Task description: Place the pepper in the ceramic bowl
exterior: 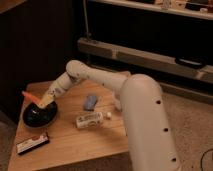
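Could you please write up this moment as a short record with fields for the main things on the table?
pincer: at the left of the table, above the bowl, releasing the pepper
pepper: small orange-red tapered pepper, over the bowl's rim, being released
bowl: wide glossy black ceramic bowl, near the table's left edge
bottle: white labelled bottle, lying on its side mid-table
blue item: small flat blue-grey object, behind the bottle
packet: flat red-and-white packet, at the front left
table: light wooden table

The end effector [44, 101] hangs over the ceramic bowl [35, 118], seemingly unobstructed beneath.
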Robot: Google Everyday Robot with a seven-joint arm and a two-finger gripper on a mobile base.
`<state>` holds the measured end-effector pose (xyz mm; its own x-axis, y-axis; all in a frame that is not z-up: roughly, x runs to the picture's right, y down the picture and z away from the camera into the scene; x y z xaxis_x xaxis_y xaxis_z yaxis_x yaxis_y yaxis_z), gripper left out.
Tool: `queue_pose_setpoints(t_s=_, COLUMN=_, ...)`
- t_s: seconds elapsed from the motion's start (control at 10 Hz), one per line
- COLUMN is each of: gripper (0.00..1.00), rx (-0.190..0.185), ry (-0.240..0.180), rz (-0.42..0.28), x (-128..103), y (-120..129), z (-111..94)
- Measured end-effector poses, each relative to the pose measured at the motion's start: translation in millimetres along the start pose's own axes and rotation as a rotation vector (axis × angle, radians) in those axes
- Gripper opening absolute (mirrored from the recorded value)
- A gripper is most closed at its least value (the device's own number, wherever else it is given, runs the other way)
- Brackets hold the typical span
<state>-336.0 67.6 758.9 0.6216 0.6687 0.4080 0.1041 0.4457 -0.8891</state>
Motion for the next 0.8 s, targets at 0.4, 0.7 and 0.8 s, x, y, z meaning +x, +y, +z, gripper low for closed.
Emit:
queue_pose_setpoints(t_s=0.4, gripper=0.8, rx=-0.012, ry=0.04, rz=0.024, x=16, y=-8, z=21)
queue_pose_setpoints(t_s=0.7, gripper=0.8, rx=-0.021, ry=0.035, rz=0.033, x=21, y=-10, z=21)
queue_pose_setpoints(t_s=0.8, gripper=0.8, rx=-0.022, ry=0.034, rz=0.031, x=19, y=-9, z=22)
